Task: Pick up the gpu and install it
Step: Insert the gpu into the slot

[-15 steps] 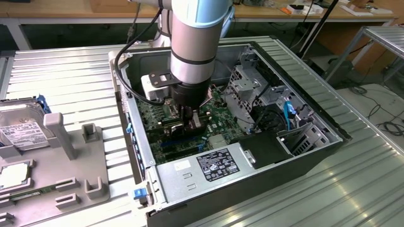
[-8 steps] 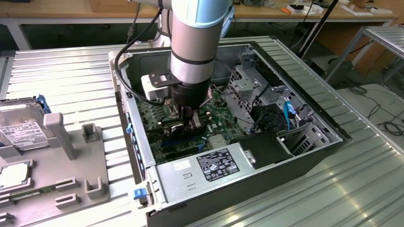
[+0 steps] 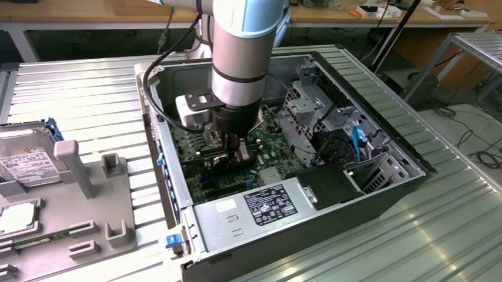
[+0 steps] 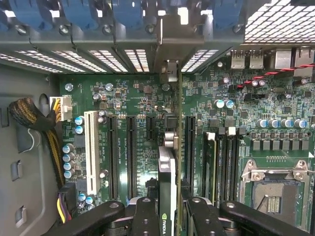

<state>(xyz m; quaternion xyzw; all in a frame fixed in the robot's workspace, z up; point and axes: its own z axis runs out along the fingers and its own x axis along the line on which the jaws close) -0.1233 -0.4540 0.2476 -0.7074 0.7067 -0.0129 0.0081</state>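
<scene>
Hand [image 4: 167, 216] clamped on gpu [image 4: 167, 187] inside the open computer case [image 3: 377, 106].
The card stands edge-on above the green motherboard [image 4: 142, 128]; an NVIDIA logo shows at its 6 o'clock end.

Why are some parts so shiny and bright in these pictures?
In the exterior view, light glares off the ribbed metal table, while the inside of the computer case lies in shadow under the arm. In the wrist view, light shines through the case's rear vent slots, and the pincer holding the gpu looks dark.
</scene>
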